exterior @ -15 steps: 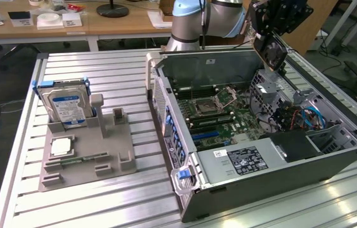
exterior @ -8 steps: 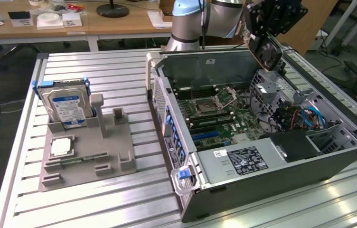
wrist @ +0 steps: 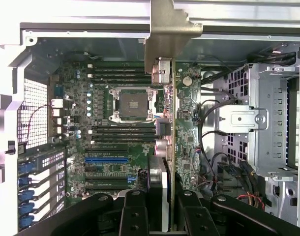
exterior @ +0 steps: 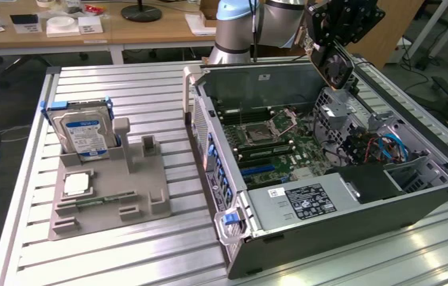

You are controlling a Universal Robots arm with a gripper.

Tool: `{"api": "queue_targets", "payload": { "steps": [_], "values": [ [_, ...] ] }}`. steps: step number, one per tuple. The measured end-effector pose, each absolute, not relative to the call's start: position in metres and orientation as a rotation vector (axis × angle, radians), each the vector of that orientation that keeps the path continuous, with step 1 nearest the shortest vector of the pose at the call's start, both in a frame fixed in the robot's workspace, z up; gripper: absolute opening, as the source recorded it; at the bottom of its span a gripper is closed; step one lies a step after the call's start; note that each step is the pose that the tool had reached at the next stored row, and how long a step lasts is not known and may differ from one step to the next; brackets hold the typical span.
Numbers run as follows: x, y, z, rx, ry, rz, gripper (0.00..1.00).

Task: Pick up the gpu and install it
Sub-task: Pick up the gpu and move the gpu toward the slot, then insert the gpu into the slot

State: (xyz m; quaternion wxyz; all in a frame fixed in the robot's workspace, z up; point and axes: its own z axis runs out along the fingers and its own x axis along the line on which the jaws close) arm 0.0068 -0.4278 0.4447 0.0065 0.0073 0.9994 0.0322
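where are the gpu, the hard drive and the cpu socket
gpu (exterior: 338,61), exterior view, on its round black fan
hard drive (exterior: 86,136), exterior view, on its blue-white label
cpu socket (wrist: 133,104), wrist view, on its dark centre

Item: my matt black gripper (wrist: 162,199); gpu (wrist: 173,113), circuit board with dull metal bracket; computer case (exterior: 343,232), grey sheet metal; table (exterior: 128,250), ribbed shiny aluminium.

One gpu (wrist: 164,129) end hidden by claw (wrist: 162,212)

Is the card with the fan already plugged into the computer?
No, the gripper holds the card in the air above the open computer case.
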Motion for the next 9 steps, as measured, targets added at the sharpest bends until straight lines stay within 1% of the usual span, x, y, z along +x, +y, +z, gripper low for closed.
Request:
{"api": "queue_targets", "payload": {
  "steps": [9],
  "values": [
    [0.0068, -0.4278, 0.4446, 0.018, 3.127, 0.101, 0.28]
  ]
}}
